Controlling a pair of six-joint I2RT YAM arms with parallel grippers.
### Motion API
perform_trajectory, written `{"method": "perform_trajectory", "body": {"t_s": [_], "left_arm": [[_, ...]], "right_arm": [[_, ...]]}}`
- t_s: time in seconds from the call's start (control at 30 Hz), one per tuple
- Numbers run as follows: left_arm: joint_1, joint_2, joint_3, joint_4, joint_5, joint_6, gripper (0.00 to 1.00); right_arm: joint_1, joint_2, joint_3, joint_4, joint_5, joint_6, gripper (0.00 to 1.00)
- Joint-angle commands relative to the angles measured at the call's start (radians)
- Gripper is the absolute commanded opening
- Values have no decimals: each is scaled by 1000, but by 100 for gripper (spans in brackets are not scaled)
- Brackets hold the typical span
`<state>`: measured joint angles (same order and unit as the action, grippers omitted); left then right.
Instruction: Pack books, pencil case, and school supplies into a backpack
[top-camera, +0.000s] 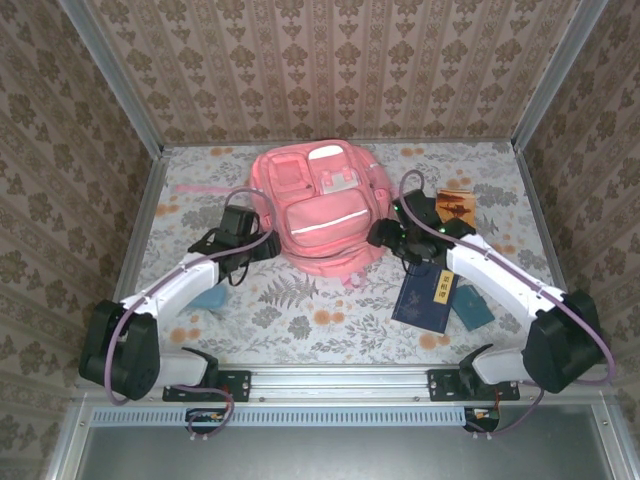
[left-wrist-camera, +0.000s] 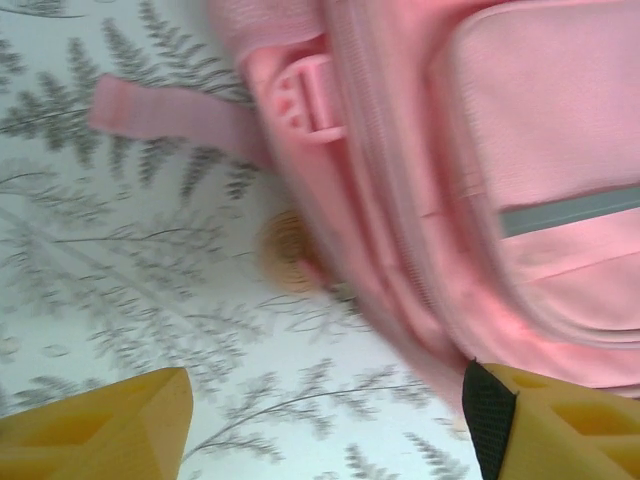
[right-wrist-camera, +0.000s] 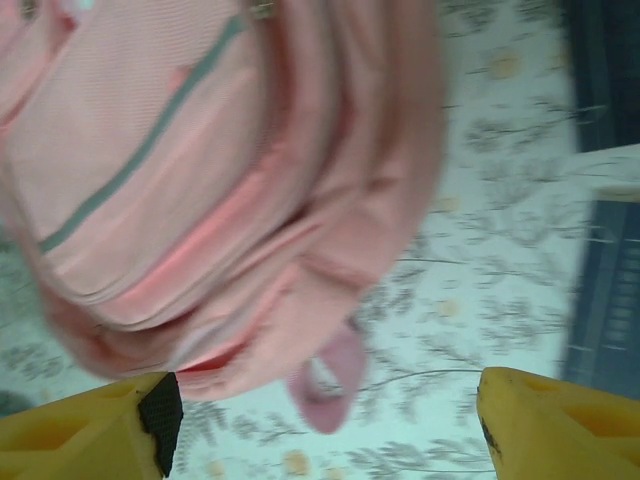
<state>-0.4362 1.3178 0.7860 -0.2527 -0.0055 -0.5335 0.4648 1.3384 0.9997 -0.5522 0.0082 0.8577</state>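
Backpack (top-camera: 320, 205) cloth is judged soft and limp, so sagging and folding are expected if it is lifted by one edge. A hold is best taken on the zipper rim or on a strap (left-wrist-camera: 160, 110), with both sides drawn apart so that the mouth is kept open. It is laid flat on the desk (top-camera: 300, 320), front pockets up.

The left end effector (top-camera: 262, 238) is set just beside the backpack's left edge, fingers spread wide, with nothing held. The right end effector (top-camera: 385, 235) is set just beside the backpack's right edge, likewise spread and empty.

The navy books (top-camera: 428, 295) are found near the backpack's lower right, and the booklet (top-camera: 455, 205) to its right. They are judged thin, stiff and smooth, so a pinch across an edge is advised. One teal square (top-camera: 475, 308) is seen beside the books, another teal item (top-camera: 210, 298) at the backpack's lower left. Both are judged light.
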Motion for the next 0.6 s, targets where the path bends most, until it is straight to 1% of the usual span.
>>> {"method": "perform_trajectory", "body": {"t_s": [0.0, 0.07, 0.17, 0.23, 0.27, 0.37, 0.43, 0.47, 0.57], "left_arm": [[-14, 79, 89, 64, 155, -49, 68], [-49, 181, 172, 87, 188, -47, 61], [-66, 345, 327, 83, 205, -48, 44], [-70, 457, 440, 44, 212, -60, 36], [-71, 513, 495, 16, 197, -64, 33], [-70, 637, 615, -73, 125, -67, 28], [-63, 691, 658, -126, 75, -58, 27], [-60, 709, 672, -153, 44, -59, 26], [-33, 728, 661, -191, -4, -50, 25]], "right_arm": [[-26, -38, -69, -47, 64, -60, 80], [-35, -52, -100, -37, 68, -62, 80], [-40, -43, -125, -42, 83, -58, 79], [-41, -32, -131, -57, 97, -53, 78], [-41, -29, -136, -61, 107, -51, 78], [-41, -25, -162, -61, 134, -49, 77], [-43, -19, -175, -57, 143, -54, 77], [-43, -12, -178, -59, 147, -57, 77], [-43, 21, -185, -51, 145, -62, 77]]}}
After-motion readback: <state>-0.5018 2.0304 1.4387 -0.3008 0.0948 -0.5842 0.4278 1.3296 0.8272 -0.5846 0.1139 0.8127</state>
